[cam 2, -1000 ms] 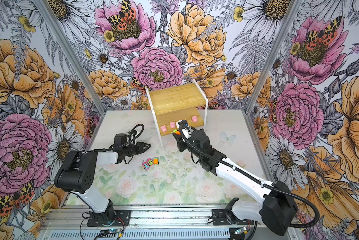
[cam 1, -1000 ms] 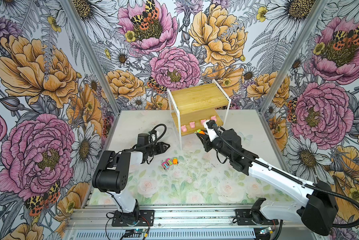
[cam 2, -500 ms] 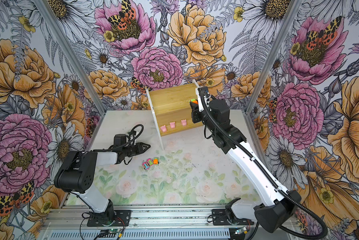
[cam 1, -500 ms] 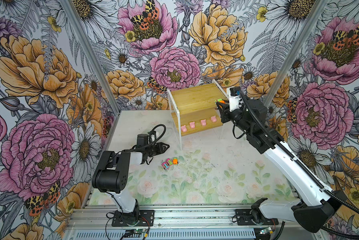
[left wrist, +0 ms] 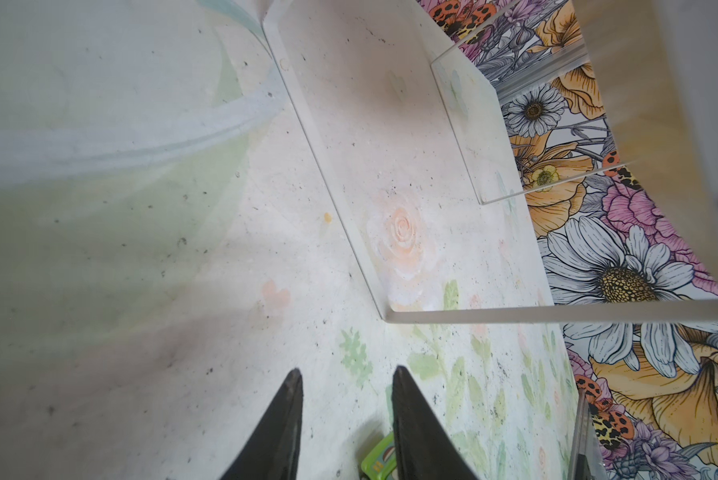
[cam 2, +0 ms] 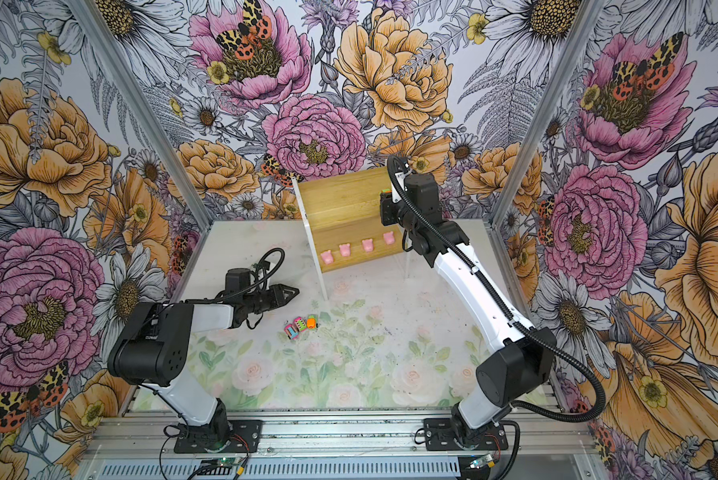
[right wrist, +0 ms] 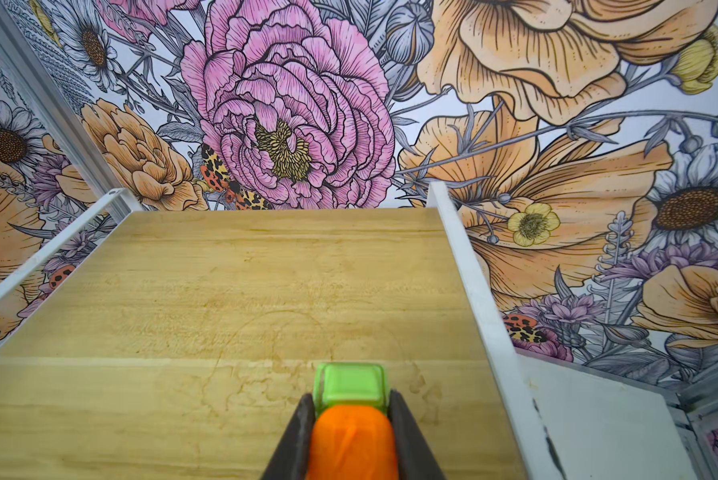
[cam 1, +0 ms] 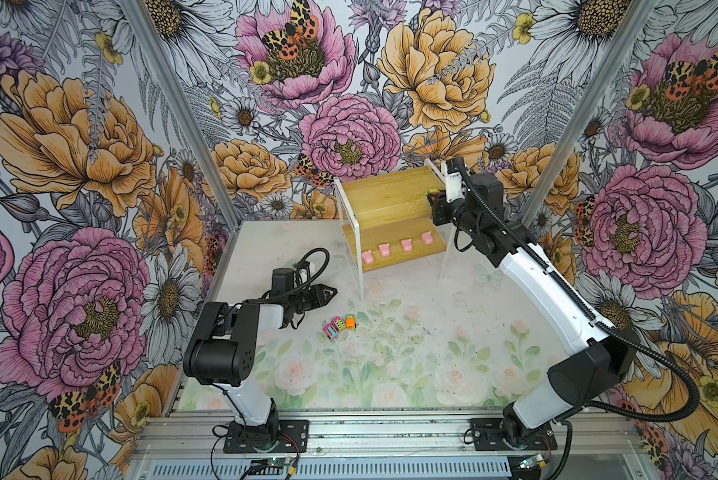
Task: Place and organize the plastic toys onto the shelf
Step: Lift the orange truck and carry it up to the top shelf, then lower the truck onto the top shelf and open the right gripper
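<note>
Right arm [cam 1: 536, 282] edged across shelf [cam 1: 386, 195] top, right fingers [right wrist: 297, 432] pinching orange-and-green car [right wrist: 351, 432], left fingers [left wrist: 282, 415] narrowly apart

four pink pigs [cam 1: 367, 257] [cam 1: 384, 249] [cam 1: 406, 245] [cam 1: 426, 237] are standing in a row. two pink cars with striped tops [cam 1: 329, 331] [cam 1: 339, 323] are lying together. two orange-and-green cars [cam 1: 350, 322] [right wrist: 351, 415] are showing, one loose and one pinched. that is making eight toys in all. one shelf [cam 1: 390, 195] is standing, carrying two boards. two robot arms [cam 1: 261, 316] [cam 1: 536, 282] are reaching in.
</note>
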`<state>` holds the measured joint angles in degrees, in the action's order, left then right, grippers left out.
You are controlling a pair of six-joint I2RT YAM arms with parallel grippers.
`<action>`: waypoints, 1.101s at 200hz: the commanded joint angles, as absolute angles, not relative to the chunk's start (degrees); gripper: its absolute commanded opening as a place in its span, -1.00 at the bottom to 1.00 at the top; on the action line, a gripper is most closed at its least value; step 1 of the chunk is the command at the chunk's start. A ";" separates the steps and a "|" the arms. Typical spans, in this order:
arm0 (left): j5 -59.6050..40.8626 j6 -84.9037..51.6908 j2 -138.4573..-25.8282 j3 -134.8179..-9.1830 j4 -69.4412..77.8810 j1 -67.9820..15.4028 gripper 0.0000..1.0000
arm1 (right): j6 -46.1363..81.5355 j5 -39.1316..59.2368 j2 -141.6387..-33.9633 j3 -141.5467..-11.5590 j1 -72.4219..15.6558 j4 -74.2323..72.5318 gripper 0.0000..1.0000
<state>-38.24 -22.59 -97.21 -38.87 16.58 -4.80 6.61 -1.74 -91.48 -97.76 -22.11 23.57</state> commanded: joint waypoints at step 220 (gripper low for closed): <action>-40.07 -22.72 -97.04 -38.23 18.50 -4.17 -0.24 | 5.16 -9.30 -97.85 -103.05 -21.39 25.40 -0.71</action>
<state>-38.46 -22.59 -97.21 -38.83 16.62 -4.73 6.28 -8.25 -97.19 -101.56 -22.00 24.95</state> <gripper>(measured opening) 0.380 0.269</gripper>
